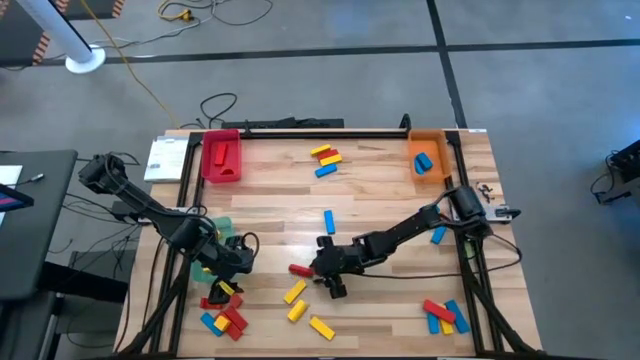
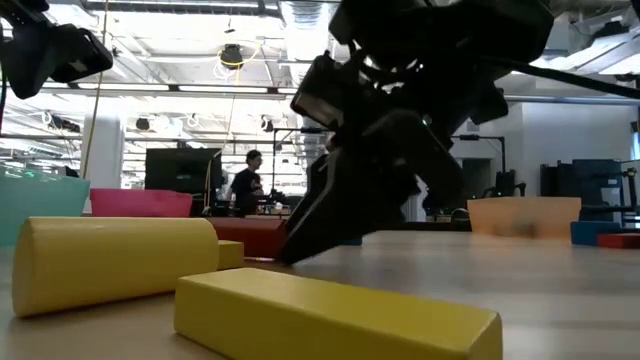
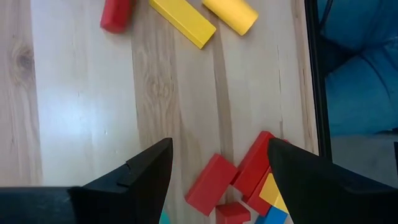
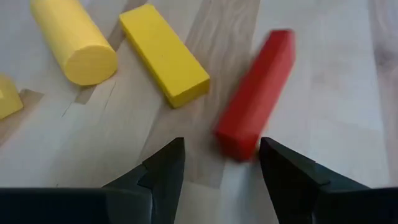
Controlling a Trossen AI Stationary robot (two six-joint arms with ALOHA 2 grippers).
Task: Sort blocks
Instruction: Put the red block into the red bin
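The long red rectangular wooden block lies on the table just ahead of the right gripper, whose jaws stand open and empty. Best to centre them across its narrow width (it lies skewed) before closing. The high view shows the left gripper, open over the red, yellow and blue block pile.

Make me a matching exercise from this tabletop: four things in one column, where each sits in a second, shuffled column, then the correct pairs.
Things
1. red tray
2. orange tray
3. right gripper
4. left gripper

Places
A. far right corner of the table
B. over the heap of blocks at the near left
C. far left of the table
D. mid-table, by a lone red block

Pairs: 1-C, 2-A, 3-D, 4-B
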